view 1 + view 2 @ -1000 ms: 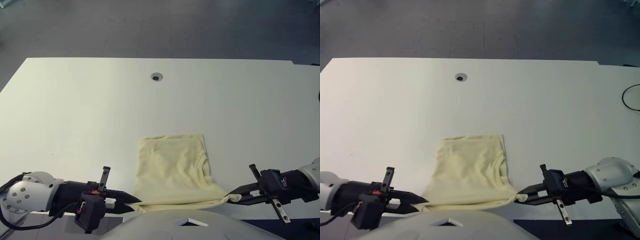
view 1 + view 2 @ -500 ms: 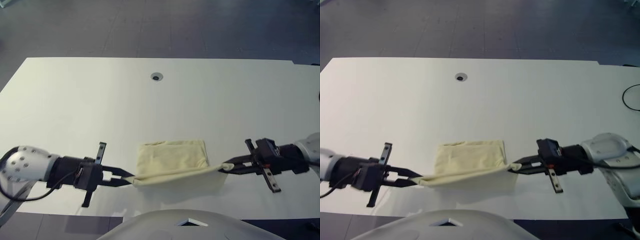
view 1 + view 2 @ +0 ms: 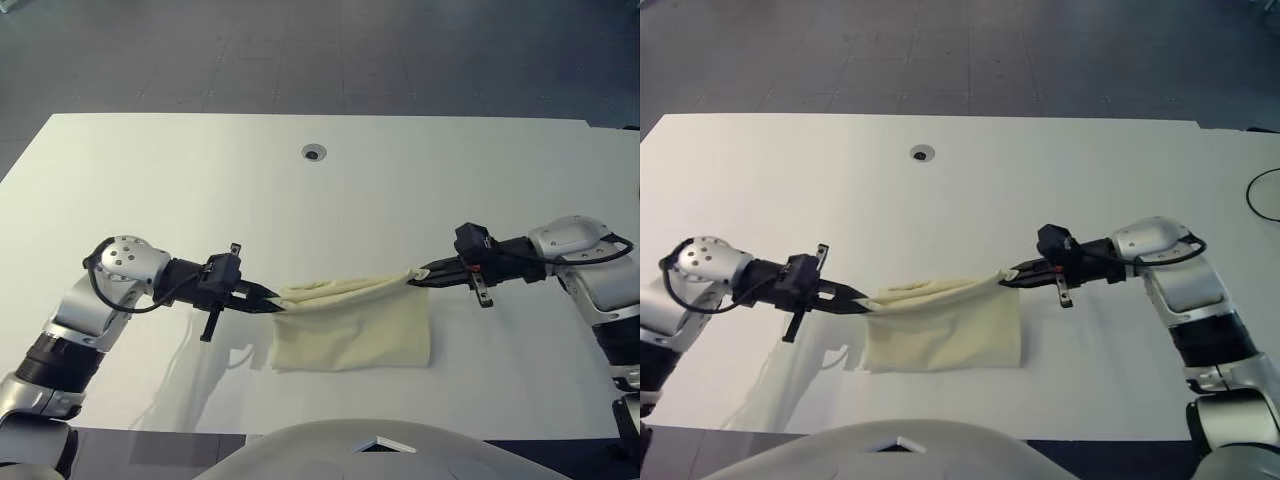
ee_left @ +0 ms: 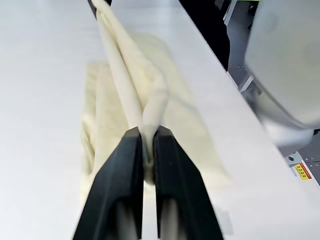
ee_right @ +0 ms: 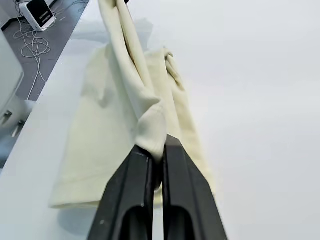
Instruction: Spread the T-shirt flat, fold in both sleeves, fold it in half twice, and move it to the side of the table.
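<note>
The shirt (image 3: 350, 325) is pale yellow and folded. Its long side runs straight across from the left pincer (image 3: 272, 300) to the right pincer (image 3: 415, 277). The top edge is lifted off the table (image 3: 300, 200) and pulled into a tight band between the two pincers. The end at the right pincer is a bit farther from the robot than the end at the left pincer. The rest of the shirt hangs from that band and lies on the table, mostly on the robot's side of both pincers. Each pincer squeezes one top corner. Cloth is pinched between the left fingers (image 4: 122, 170) and between the right fingers (image 5: 135, 185). The pincers point at each other. Past them, well apart, is a small round hole (image 3: 314, 153) in the table.
</note>
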You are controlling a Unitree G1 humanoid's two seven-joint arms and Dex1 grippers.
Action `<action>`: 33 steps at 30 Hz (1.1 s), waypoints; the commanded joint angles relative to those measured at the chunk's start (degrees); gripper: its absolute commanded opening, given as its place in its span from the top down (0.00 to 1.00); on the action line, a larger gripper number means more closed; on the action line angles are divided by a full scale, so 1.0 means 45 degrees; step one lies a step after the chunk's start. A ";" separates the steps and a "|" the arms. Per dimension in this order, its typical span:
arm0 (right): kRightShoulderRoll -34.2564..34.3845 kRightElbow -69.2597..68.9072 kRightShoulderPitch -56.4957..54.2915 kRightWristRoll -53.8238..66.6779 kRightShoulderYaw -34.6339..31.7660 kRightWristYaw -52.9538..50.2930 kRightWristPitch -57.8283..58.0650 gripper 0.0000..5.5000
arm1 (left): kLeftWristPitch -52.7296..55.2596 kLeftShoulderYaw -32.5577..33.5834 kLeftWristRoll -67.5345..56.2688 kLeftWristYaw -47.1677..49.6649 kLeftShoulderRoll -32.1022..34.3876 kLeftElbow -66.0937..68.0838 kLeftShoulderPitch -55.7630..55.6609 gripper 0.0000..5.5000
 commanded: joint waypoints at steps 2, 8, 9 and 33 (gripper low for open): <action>0.0464 0.1431 -0.0728 -0.0878 0.0245 0.0071 -0.0577 1.00 | -0.0166 -0.0001 0.0770 -0.0400 -0.0673 0.1493 -0.0803 0.98; 0.1153 0.2636 -0.1100 -0.1372 0.0353 0.0084 -0.0951 1.00 | -0.0316 0.0020 0.1391 -0.0584 -0.1353 0.3115 -0.1407 0.98; 0.1259 0.2824 -0.1168 -0.1443 0.0348 0.0087 -0.1009 1.00 | -0.0384 0.0024 0.1505 -0.0616 -0.1450 0.3401 -0.1483 0.98; 0.2187 0.6670 -0.2018 -0.1423 -0.1984 -0.1451 0.0038 0.58 | -0.1425 0.2651 0.2182 0.1825 -0.4439 0.8260 -0.3649 0.35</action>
